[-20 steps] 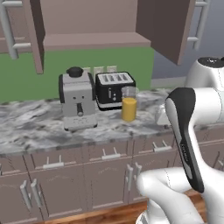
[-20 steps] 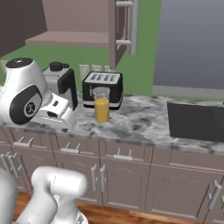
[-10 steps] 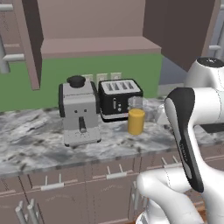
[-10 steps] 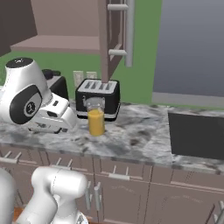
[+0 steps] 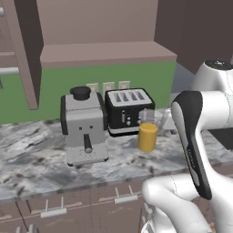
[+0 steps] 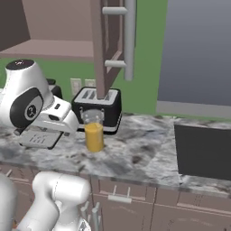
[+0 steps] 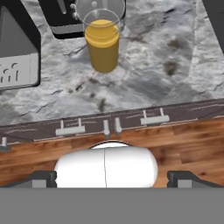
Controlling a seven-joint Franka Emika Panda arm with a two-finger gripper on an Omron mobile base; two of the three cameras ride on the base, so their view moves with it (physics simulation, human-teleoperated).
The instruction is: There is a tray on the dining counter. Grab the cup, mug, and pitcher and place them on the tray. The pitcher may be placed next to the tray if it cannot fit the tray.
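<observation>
Base drove closer; whole view shifted, yellow-orange cylindrical pitcher [image 5: 148, 136] looms larger on marbled bench [image 5: 41, 164], just before black toaster [image 5: 129, 110]. Fetch step: pincer wide, empty; I'd reach and close next

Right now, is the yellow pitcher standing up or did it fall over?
Standing up. The pitcher sits flat on the marbled counter in front of the black toaster, its open top facing up.
</observation>
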